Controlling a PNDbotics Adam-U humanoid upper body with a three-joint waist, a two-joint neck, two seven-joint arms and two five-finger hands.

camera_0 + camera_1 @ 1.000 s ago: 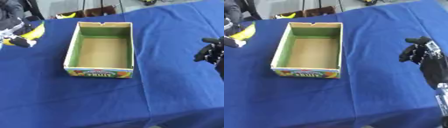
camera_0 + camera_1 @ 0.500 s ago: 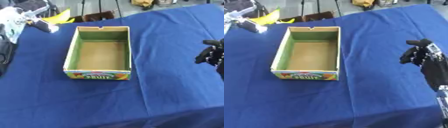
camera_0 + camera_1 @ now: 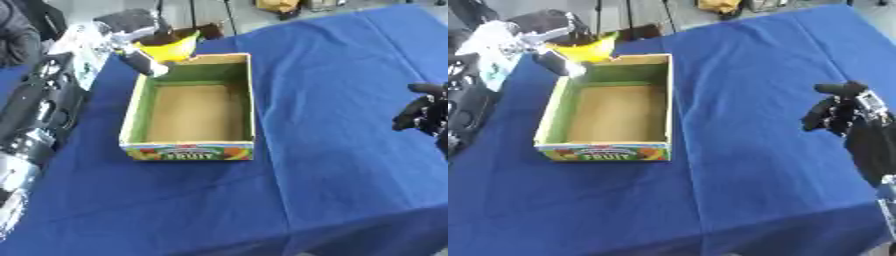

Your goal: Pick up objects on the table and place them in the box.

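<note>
Left hand (image 3: 118,35) fingers curled round yellow curved object (image 3: 172,49), banana-like, now held at far left corner of open cardboard box with green inner walls and fruit label (image 3: 192,150); a second ago same hand sat near table's left edge, well apart from box. Box unmoved on blue-clothed table (image 3: 332,100). Right hand (image 3: 839,110) fingers curled, holding nothing, above table's right edge as before.

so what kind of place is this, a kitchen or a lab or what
Probably a lab or test room, not a kitchen: a table draped in blue cloth, one cardboard fruit box as a prop, and stand legs on bare floor behind.
</note>
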